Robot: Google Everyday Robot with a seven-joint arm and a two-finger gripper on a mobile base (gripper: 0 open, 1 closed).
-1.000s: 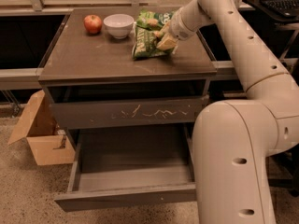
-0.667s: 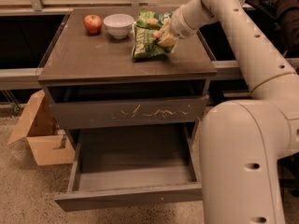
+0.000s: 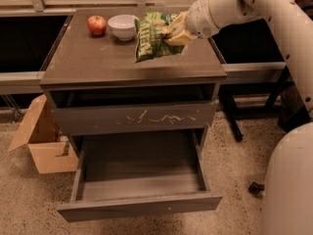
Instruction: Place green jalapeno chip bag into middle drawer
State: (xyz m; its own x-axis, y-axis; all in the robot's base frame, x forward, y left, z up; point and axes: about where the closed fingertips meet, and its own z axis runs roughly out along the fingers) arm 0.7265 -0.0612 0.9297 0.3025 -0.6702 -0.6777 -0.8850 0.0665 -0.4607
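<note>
Up at one o'clock over the counter [image 3: 93, 65], the gripper [image 3: 175, 33] has its jaws clamped on the green jalapeno chip bag [image 3: 148, 42], apparently lifted; the middle drawer [image 3: 139, 182] is open at six o'clock.

Lab-like workspace: speckled floor [image 3: 239, 175], cardboard box [image 3: 46, 153]; claw [image 3: 174, 33] gripping chip bag [image 3: 148, 42] above drawer cabinet [image 3: 93, 62]

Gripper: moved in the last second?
Yes, slightly. The gripper, shut on the green jalapeno chip bag, has shifted up the view, away from the cabinet top's front edge; no clear sideways shift against the white bowl.
</note>
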